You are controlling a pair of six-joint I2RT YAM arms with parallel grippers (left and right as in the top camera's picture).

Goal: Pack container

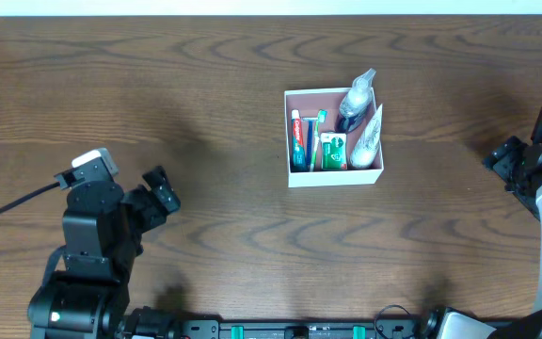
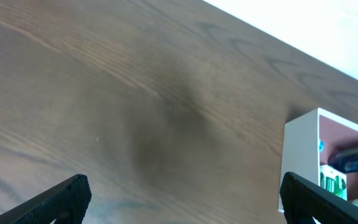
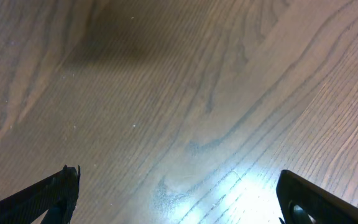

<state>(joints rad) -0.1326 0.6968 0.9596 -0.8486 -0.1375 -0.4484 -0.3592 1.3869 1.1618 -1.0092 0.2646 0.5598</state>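
Note:
The container (image 1: 333, 178) is a shallow square box with white walls and a pink inside, at the table's middle right. It holds a toothpaste tube (image 1: 298, 138), a toothbrush (image 1: 310, 137), a small green packet (image 1: 333, 151), a clear bottle (image 1: 357, 97) and a white wrapped item (image 1: 368, 141). My left gripper (image 1: 161, 193) is open and empty at the lower left, far from the box. The left wrist view shows the box's corner (image 2: 300, 155) past the open fingers (image 2: 182, 199). My right gripper (image 1: 504, 158) is open and empty at the right edge, over bare wood (image 3: 179, 193).
The dark wooden table (image 1: 205, 94) spreads all round the box. A black cable (image 1: 7, 209) runs off the left edge by the left arm. The table's far edge meets a white surface (image 2: 303, 25).

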